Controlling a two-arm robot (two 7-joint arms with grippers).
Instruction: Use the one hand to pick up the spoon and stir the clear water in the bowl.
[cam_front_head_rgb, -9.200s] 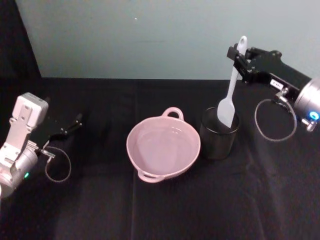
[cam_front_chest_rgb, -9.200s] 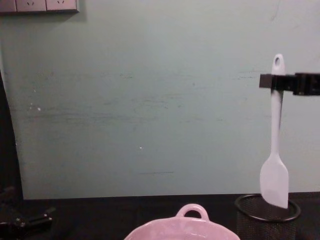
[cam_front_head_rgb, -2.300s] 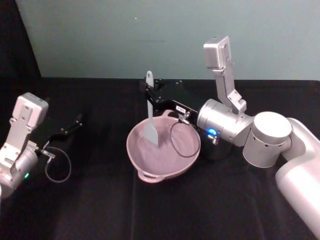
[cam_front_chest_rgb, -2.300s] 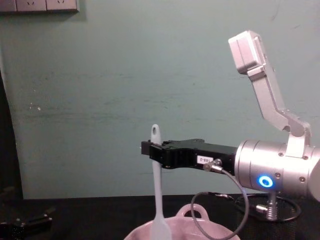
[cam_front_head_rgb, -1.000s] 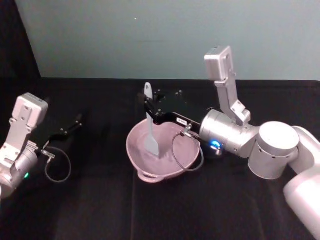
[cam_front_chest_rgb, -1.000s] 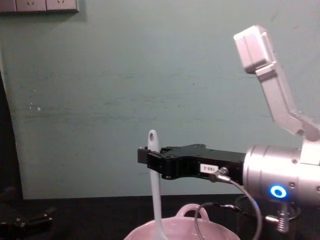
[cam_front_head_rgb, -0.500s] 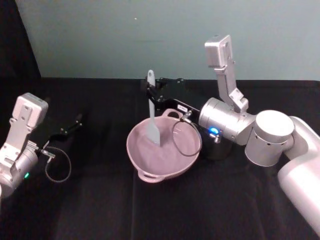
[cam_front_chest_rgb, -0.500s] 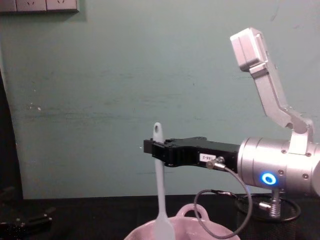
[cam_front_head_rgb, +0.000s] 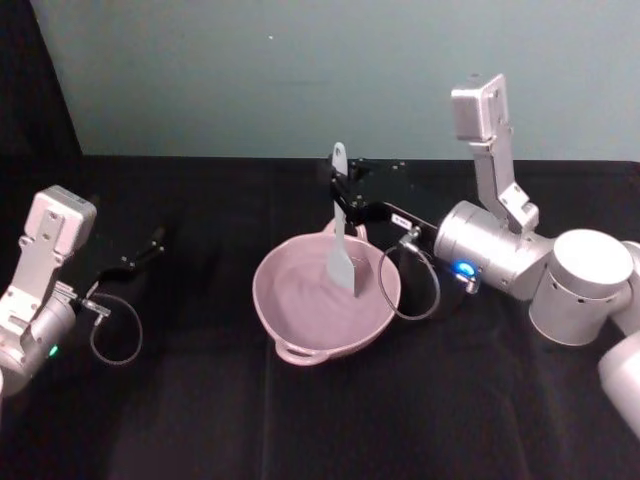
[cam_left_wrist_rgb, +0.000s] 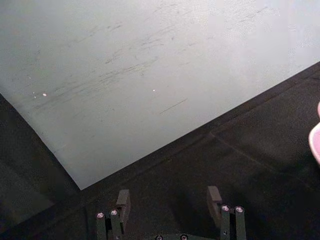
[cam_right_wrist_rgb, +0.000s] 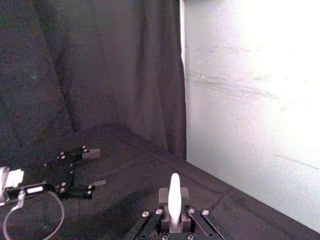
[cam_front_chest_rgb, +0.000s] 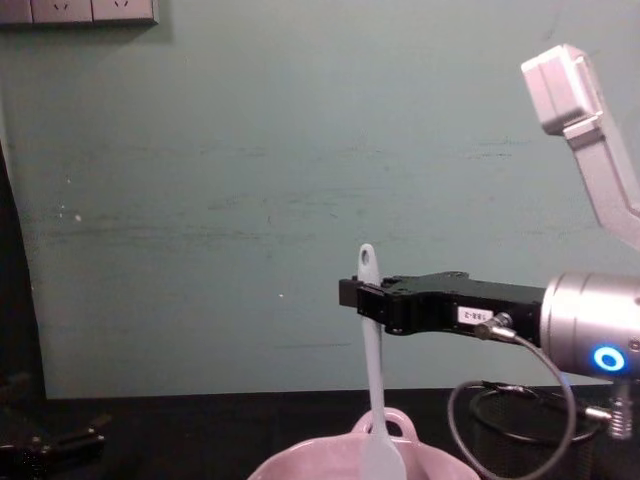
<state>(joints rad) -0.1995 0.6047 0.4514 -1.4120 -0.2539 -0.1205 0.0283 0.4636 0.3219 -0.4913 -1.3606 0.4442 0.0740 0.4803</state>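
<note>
Bowl (cam_front_head_rgb: 264, 300) of clear water (cam_front_head_rgb: 310, 305) on the bench. The spoon (cam_front_head_rgb: 340, 228) stands upright, its blade lowered inside the far right side. Right hand (cam_front_head_rgb: 338, 192): fingers clamped on the upper handle. Left gripper (cam_front_head_rgb: 155, 242): fingers spread and empty, parked at left. The pick-up is done; stirring is apparently unfinished.

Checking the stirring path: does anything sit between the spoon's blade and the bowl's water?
Nothing visible does. The right gripper holds the spoon upright by its handle, blade hanging inside the bowl. The left gripper rests aside.
</note>
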